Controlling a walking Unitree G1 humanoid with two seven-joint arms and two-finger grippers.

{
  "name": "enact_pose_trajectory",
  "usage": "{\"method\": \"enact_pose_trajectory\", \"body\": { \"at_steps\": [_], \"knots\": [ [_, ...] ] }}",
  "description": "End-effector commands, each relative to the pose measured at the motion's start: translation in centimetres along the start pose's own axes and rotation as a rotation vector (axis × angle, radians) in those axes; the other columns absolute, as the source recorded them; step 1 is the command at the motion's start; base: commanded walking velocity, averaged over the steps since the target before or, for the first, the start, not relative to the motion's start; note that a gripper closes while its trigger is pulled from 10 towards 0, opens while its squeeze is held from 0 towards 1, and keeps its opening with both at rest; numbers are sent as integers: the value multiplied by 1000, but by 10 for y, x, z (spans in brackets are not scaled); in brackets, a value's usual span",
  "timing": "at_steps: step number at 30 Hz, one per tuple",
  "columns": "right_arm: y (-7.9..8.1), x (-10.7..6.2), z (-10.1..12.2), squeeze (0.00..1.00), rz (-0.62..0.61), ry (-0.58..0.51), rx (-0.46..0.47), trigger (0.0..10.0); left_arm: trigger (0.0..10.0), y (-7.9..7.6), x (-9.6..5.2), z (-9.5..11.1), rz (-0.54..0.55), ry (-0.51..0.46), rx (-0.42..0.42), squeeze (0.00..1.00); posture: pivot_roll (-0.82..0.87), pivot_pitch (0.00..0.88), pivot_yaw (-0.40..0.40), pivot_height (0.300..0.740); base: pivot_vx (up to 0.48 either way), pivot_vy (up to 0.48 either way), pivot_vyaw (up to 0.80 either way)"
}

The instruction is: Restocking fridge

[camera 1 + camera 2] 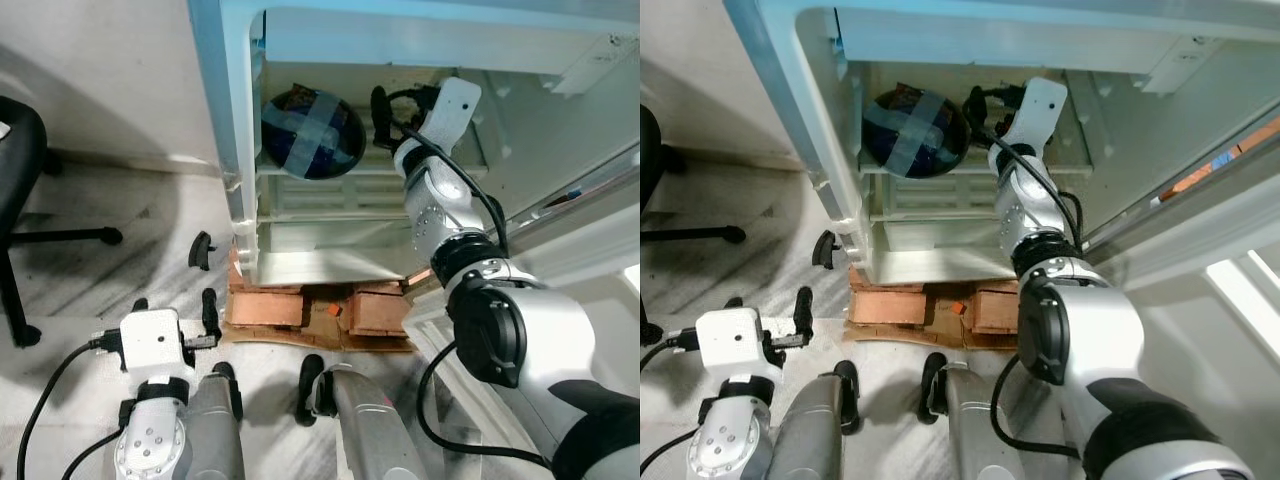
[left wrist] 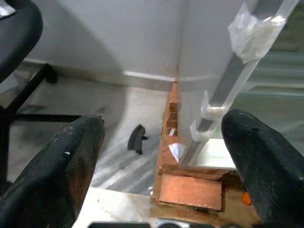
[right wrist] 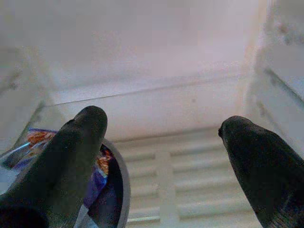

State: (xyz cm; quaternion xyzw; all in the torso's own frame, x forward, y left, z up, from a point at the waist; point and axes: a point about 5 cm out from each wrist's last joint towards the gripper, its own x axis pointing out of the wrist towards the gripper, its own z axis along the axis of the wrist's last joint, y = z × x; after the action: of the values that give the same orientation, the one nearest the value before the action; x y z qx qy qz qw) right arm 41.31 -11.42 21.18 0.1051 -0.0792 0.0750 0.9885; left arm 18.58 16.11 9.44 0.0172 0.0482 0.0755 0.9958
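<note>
Taped dark-blue bowl [image 1: 312, 132] sits on fridge shelf [image 1: 330, 180].

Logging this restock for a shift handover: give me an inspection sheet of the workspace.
Surface: fridge shelf, white, slatted.
Job's things: dark blue bowl taped with a cross, on the shelf, left side.
Clutter: black clip on the floor; bricks and cardboard under the fridge.
Grippers: right gripper open inside the fridge beside the bowl; left gripper open, low, facing the fridge corner.
Cables: black cable along the right arm.
Surroundings: marble floor, black chair.
</note>
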Motion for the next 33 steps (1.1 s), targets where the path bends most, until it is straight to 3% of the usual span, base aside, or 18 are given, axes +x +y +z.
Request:
{"method": "enact_pose_trajectory", "body": {
  "at_steps": [1, 2, 3, 8, 14, 16, 19, 23, 24, 33],
  "knots": [
    [-7, -5, -7, 561, 41, 27, -87, 10000, 10000, -1, -2, -9, -9, 35, 7, 0, 325, 219, -126, 740, 0, 0, 0],
    [-8, -5, -8, 141, 49, 34, -103, 10000, 10000, -1, -1, -9, -10, 33, 7, 0, 323, 217, -125, 740, 0, 0, 0],
    [-10, -7, -11, 0, 83, 50, -174, 10000, 10000, -2, 1, -8, -17, 28, 8, 0, 319, 212, -123, 740, 0, 0, 0],
    [-24, -14, -19, 0, 136, 111, -360, 10000, 10000, -4, 6, -6, -31, 14, 8, 0, 309, 205, -116, 740, 0, 0, 0],
    [-39, -17, -15, 0, 123, 110, -413, 10000, 10000, -2, 7, -8, -32, 12, 11, 0, 303, 198, -109, 740, 0, 0, 0],
    [-42, -17, -13, 0, 119, 92, -369, 10000, 10000, -1, 8, -7, -33, 11, 11, 0, 302, 198, -106, 740, 0, 0, 0],
    [-46, -19, -14, 0, 117, 100, -380, 10000, 10000, -1, 10, -7, -36, 8, 13, 0, 301, 195, -106, 740, 0, 0, 0],
    [-52, -23, -17, 0, 180, 146, -396, 10000, 10000, -1, 12, -5, -36, 1, 15, 0, 309, 192, -109, 740, 0, 0, 0],
    [-56, -26, -22, 0, 230, 205, -441, 10000, 10000, 0, 11, -5, -33, -1, 15, 0, 308, 189, -108, 740, 0, 0, 0],
    [-84, -34, -17, 0, 256, 309, -631, 10000, 10000, 1, 16, -7, -41, -5, 17, 0, 290, 168, -101, 740, 0, 0, 0]
  ]
}}
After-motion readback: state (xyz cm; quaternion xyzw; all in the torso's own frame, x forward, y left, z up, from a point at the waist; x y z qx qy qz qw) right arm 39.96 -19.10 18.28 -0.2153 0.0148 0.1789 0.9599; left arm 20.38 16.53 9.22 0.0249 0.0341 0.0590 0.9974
